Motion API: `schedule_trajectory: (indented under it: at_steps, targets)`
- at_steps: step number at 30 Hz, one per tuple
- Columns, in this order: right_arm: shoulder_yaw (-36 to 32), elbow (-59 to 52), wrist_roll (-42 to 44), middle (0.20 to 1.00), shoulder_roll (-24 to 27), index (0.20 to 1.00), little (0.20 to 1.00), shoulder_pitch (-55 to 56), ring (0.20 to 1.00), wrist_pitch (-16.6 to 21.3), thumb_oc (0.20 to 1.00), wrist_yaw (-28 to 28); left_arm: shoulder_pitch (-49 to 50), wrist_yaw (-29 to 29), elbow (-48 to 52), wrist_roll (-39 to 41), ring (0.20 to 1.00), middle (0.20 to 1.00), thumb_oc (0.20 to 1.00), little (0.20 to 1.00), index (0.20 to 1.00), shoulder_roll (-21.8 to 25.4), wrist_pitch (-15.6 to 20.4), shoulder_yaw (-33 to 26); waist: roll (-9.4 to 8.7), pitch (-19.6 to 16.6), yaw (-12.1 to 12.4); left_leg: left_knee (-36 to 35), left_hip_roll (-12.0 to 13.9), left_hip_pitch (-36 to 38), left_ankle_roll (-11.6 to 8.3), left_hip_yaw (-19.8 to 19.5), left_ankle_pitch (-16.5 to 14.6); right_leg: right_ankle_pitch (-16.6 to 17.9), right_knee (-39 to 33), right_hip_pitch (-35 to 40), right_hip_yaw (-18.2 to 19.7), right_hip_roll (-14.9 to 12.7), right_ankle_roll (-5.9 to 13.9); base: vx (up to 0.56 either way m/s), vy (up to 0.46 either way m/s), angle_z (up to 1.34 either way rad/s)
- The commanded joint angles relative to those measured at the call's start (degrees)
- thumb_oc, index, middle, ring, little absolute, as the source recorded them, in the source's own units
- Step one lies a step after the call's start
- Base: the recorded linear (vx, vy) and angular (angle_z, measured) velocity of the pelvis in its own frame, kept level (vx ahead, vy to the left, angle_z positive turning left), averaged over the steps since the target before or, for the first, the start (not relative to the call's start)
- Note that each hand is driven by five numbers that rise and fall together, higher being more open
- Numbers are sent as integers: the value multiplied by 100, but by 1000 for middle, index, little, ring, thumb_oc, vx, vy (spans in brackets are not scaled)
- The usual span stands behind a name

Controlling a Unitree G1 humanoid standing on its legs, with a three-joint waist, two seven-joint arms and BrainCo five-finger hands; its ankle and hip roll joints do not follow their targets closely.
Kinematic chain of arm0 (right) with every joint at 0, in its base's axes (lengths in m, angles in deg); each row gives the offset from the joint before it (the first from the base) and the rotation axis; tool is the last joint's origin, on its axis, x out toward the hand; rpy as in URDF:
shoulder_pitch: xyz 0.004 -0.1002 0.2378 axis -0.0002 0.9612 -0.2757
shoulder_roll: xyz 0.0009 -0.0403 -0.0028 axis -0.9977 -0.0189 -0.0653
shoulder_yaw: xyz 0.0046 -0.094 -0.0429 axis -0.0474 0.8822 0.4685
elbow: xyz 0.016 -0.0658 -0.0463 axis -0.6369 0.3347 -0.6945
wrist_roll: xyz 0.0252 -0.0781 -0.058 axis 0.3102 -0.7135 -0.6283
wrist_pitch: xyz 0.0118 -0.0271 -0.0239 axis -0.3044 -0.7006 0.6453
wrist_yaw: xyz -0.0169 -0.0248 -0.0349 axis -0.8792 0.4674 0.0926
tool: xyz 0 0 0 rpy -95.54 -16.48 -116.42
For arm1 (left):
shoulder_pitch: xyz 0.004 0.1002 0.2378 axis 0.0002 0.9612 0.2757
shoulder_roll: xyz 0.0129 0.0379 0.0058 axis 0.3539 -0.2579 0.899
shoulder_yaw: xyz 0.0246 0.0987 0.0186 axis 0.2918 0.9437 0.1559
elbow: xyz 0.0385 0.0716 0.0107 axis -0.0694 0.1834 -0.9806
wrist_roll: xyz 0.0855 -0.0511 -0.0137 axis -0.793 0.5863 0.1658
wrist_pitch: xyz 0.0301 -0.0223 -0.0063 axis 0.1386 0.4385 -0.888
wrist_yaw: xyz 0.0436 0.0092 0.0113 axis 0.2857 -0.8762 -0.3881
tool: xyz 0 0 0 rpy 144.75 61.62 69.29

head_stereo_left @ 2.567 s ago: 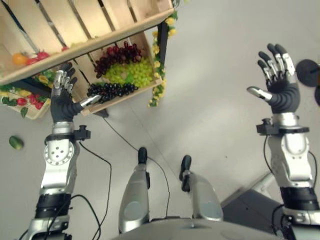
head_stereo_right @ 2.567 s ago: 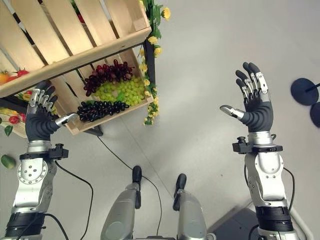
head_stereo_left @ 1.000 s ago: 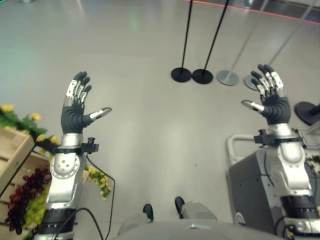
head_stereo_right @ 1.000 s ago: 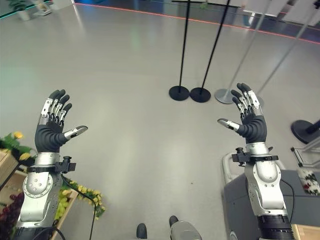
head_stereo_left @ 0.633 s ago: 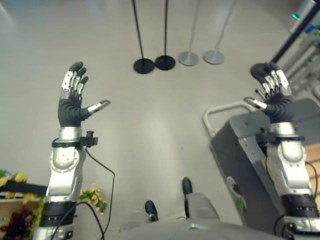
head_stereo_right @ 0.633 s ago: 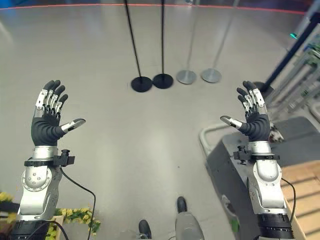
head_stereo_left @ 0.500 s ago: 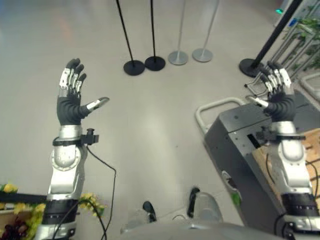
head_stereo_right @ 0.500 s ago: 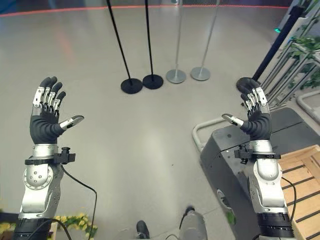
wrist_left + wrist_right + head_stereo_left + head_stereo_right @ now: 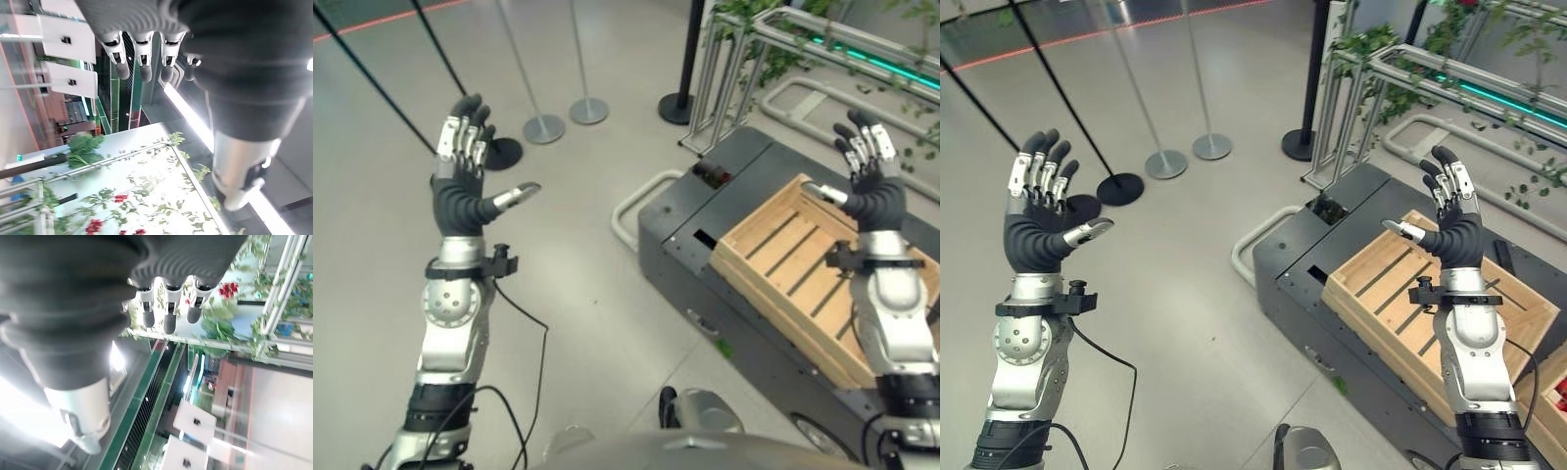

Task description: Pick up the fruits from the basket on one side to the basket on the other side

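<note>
An empty slatted wooden crate [image 9: 800, 260] lies on a dark grey cart [image 9: 703, 210] at the right. My right hand [image 9: 873, 199] is raised above the crate's far end, fingers straight and spread, holding nothing. My left hand [image 9: 460, 202] is raised over the bare floor at the left, also open and empty. In the wrist views the left hand's fingers [image 9: 142, 61] and the right hand's fingers [image 9: 168, 311] point straight out with nothing between them. A bit of red fruit [image 9: 1556, 390] shows in a second crate at the right edge.
The cart has a pale tubular handle [image 9: 636, 191] on its near-left end. Several stanchion posts stand on round bases [image 9: 544, 128] on the grey floor behind the left hand. A metal railing with green plants [image 9: 773, 39] runs behind the cart.
The camera has swung round to the right: the fruit shelf left the picture and the cart with the wooden crate came in. Both hands stayed raised and open.
</note>
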Motion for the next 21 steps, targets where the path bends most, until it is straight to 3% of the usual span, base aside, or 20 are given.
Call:
schedule_trajectory:
  at_steps: [1,2,5,6,9,12,14,17,18,21]
  targets:
    - [-71,-342,205,1000,191,1000,1000,-402,1000,404,1000,122,2,152,122,-109,1000,1000,1000,1000,1000,142,194,67,-143,44,71,-1,-837,-437,298,-740,150,309,-802,489,582,32,588,75,-25,-111]
    - [-40,-305,223,1000,193,1000,1000,-413,1000,412,1000,139,17,195,126,-167,1000,1000,1000,1000,1000,141,198,61,-136,68,116,-193,-1019,-627,346,-1012,27,285,-790,543,707,50,622,44,2,-114]
    - [-23,-293,247,1000,200,1000,1000,-385,1000,416,1000,95,48,256,96,-261,1000,1000,1000,1000,1000,163,230,23,-149,34,104,-740,-1053,-774,413,-1261,67,317,-856,544,888,68,678,98,44,-66]
    - [42,-220,203,1000,226,1000,1000,-422,1000,424,1000,110,41,331,48,-343,1000,1000,1000,1000,1000,166,243,54,-120,50,181,-1451,-1316,-972,398,-1880,151,306,-888,576,1133,130,730,130,91,-50]
    - [273,-16,188,1000,196,1000,1000,-561,1000,429,1000,125,123,509,-34,-501,1000,1000,1000,1000,1000,220,288,22,-10,69,349,-2385,-1715,-1204,155,-3189,753,222,-783,608,1790,424,756,210,93,-107]
    - [282,-38,174,1000,213,1000,1000,-554,1000,420,1000,119,91,544,-75,-508,1000,1000,1000,1000,1000,244,321,35,17,33,319,-2619,-1695,-1270,108,-3216,888,146,-720,630,1972,481,746,185,107,-129]
    - [310,-77,180,1000,227,1000,1000,-584,1000,380,1000,85,37,544,-96,-523,1000,1000,1000,1000,1000,271,352,55,29,-30,312,-2579,-1732,-1211,162,-3160,767,46,-650,628,2156,478,784,164,166,-70]
    - [301,-86,144,1000,203,1000,1000,-575,1000,367,1000,75,-44,578,-143,-653,1000,1000,1000,1000,1000,304,361,123,25,-112,261,-2628,-1697,-1042,209,-2993,661,-13,-706,687,2258,349,868,134,197,-87]
    - [298,-99,96,1000,163,1000,1000,-568,1000,348,1000,83,-90,629,-182,-794,1000,1000,1000,1000,1000,352,370,165,4,-196,223,-2556,-1736,-963,303,-2778,519,-56,-713,734,2310,164,995,166,236,-62]
    - [270,-116,46,1000,121,1000,1000,-522,1000,330,1000,115,-93,627,-169,-741,1000,1000,1000,1000,1000,372,367,164,-37,-277,213,-2504,-1762,-889,400,-2516,372,-68,-647,732,2381,-18,1152,133,255,-44]
